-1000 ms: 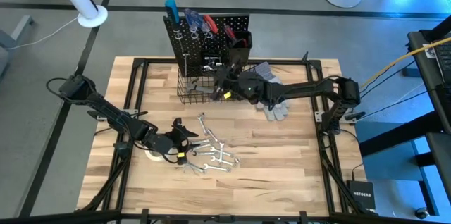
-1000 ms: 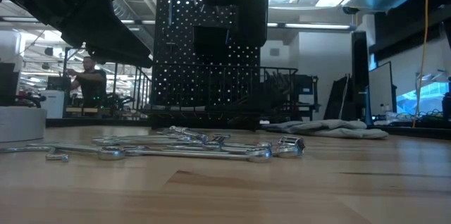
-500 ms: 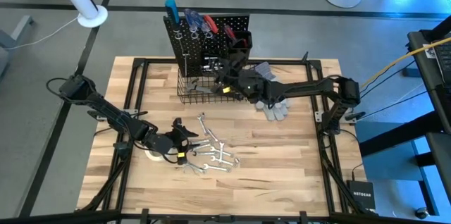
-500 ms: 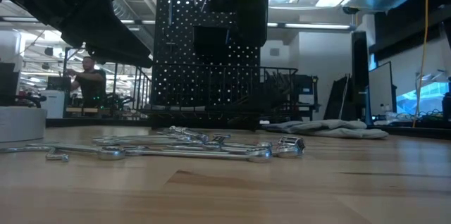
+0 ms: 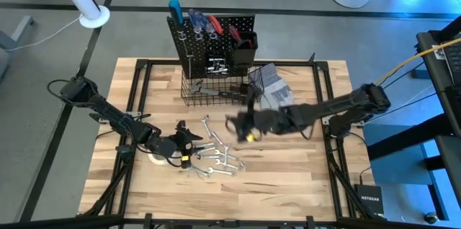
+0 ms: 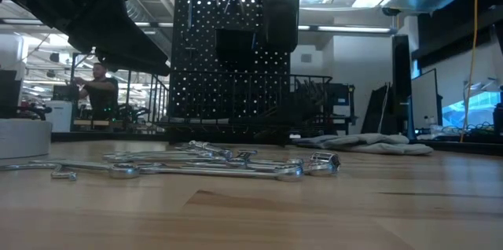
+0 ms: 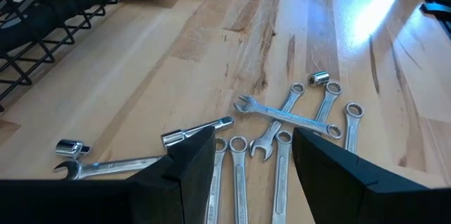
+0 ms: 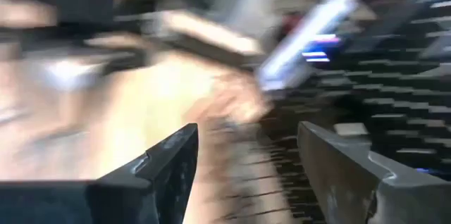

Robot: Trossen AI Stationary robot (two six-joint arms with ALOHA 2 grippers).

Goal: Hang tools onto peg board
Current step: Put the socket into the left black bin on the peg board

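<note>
Right gripper (image 5: 241,127) is seen released, jaws spread wide and nothing between them, hovering over bare worktop (image 5: 288,178) near the centre, blurred in the high view. From it, the cluster of silver wrenches (image 5: 216,155) is found at about 8 o'clock, flat on the wood; the grey work gloves (image 5: 272,88) lie at 1 o'clock; the wire basket (image 5: 209,91) at the base of the peg board (image 5: 215,33) sits at 11 o'clock. Red- and blue-handled tools (image 5: 202,21) are noted hanging along the top of the board, with a black box bin (image 5: 243,49) mounted toward its right side. Left gripper (image 5: 189,142) is held low at the 9 o'clock edge of the wrench cluster, jaws parted and empty; in the left wrist view, its fingers (image 7: 190,171) frame several wrenches, with a small socket (image 7: 319,78) lying beyond them. A white tape roll (image 5: 157,158) is partly covered by the left arm. In the low view, a person (image 6: 98,89) is visible in the room behind the board.
</note>
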